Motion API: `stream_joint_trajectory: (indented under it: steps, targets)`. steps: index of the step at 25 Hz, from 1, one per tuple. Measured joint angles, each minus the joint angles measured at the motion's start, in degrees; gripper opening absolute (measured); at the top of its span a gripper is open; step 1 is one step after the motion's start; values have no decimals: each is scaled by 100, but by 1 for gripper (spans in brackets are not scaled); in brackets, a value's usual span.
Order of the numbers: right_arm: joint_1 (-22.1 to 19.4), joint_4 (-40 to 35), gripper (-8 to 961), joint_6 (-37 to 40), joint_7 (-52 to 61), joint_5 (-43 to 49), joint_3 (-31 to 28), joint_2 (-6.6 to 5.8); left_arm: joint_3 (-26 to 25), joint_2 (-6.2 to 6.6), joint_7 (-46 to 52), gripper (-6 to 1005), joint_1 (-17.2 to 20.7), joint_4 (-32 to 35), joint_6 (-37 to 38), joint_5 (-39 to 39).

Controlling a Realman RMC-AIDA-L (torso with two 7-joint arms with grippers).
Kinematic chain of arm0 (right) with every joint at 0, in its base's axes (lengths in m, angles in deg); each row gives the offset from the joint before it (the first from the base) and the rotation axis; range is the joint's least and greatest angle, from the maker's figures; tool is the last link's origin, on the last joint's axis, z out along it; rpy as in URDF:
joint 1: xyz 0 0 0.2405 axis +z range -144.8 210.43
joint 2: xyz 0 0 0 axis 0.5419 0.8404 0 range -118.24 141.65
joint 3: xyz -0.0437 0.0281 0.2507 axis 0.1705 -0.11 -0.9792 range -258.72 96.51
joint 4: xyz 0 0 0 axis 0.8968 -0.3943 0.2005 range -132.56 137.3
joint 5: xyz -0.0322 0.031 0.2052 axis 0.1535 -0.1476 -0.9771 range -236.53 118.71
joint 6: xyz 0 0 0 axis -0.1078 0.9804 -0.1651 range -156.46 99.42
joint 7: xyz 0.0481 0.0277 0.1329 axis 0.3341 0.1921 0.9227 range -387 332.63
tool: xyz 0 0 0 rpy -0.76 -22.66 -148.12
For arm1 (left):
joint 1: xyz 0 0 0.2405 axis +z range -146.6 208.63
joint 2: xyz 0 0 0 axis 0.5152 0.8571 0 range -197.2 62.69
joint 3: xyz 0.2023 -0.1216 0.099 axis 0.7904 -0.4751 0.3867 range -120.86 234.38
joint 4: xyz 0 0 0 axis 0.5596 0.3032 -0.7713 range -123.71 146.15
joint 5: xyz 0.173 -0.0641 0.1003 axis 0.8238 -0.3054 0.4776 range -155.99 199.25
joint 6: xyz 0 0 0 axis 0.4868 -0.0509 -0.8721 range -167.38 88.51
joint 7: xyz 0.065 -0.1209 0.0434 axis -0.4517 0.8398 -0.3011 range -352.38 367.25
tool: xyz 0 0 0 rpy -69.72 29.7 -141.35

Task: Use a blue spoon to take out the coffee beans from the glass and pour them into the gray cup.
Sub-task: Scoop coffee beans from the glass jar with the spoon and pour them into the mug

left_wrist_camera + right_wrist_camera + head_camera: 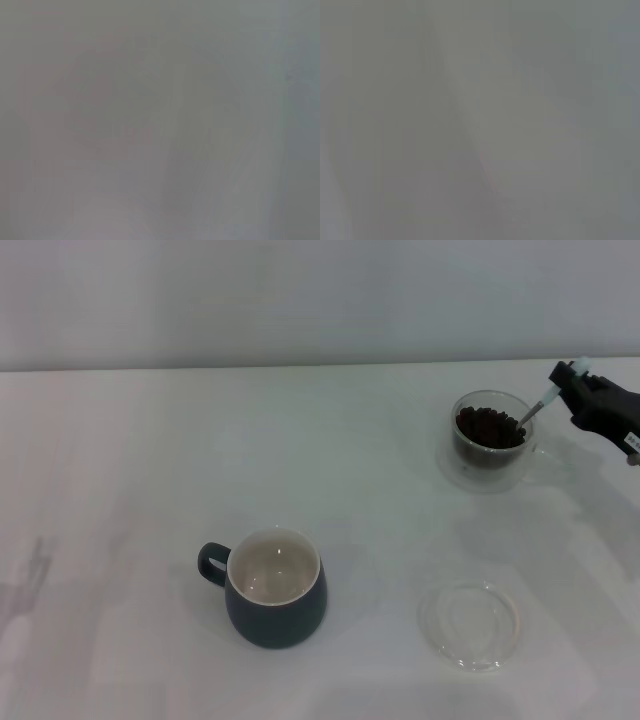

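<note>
In the head view the glass stands at the far right of the white table, filled with dark coffee beans. My right gripper reaches in from the right edge and is shut on the pale handle of the blue spoon. The spoon slants down with its metal bowl among the beans. The gray cup stands near the front middle, handle to the left, its cream inside bare. The left gripper is out of view. Both wrist views show only a grey blur.
A flat shallow clear round dish lies at the front right, between the gray cup and the table's right side. The white table reaches back to a pale wall.
</note>
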Motion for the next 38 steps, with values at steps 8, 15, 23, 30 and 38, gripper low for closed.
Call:
stream_joint_trajectory:
  steps: [8, 15, 23, 30, 38]
  targets:
    - [-4, 30, 147, -311, 994, -194, -56, 0, 0, 0, 6, 861, 17, -2, 0, 0]
    - [-5, 150, 147, -394, 1813, -197, -195, 0, 0, 0, 1, 860, 41, 1, 0, 0]
    - [5, 162, 146, -384, 2356, -219, -225, 9, 0, -10, 6, 861, 54, 1, 0, 1]
    - [-4, 257, 146, -313, 2641, -547, -221, 17, 0, -6, -6, 860, 80, 0, 0, 1]
    - [42, 390, 146, -261, 2728, -919, -218, 28, 0, 0, 0, 861, 87, -8, 0, 1]
